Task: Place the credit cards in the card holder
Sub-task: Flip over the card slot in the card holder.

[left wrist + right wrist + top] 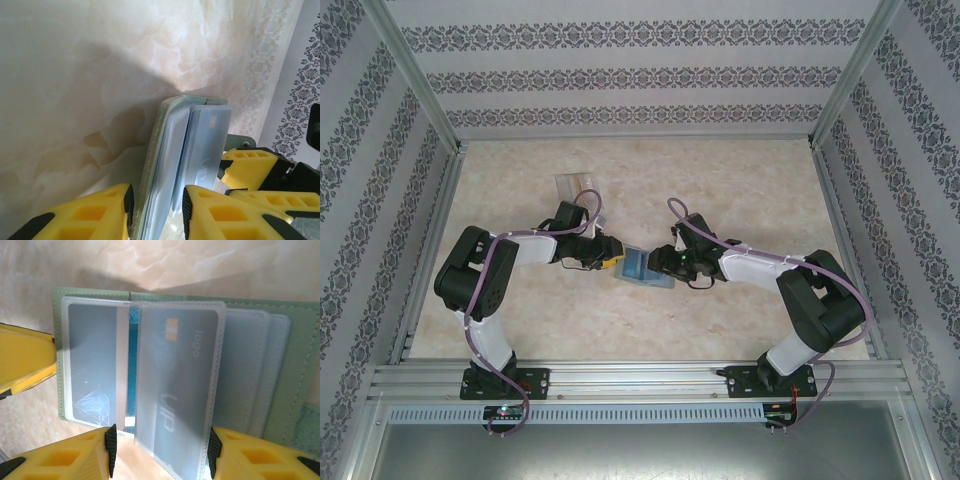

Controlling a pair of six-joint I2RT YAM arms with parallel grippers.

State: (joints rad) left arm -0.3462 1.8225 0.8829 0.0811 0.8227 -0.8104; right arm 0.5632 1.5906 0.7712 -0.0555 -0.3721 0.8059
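The grey-green card holder (645, 267) lies open at mid-table between both grippers. In the right wrist view its green cover (295, 365) frames clear sleeves. A bluish card marked VIP (175, 390) sits in the flipped-up middle sleeve, and a grey-blue card with a diamond drawing (92, 370) is in the left pocket. The yellow-orange card is hidden. My left gripper (157, 210) is shut on the holder's left edge (150, 165), seen edge-on. My right gripper (161, 455) stands open around the VIP sleeve, with a gap at its left pad.
A clear plastic box (573, 185) stands on the marble-patterned table behind the left arm. Patterned walls and an aluminium frame enclose the table. The right gripper's yellow fingers (250, 165) sit close beside the holder in the left wrist view.
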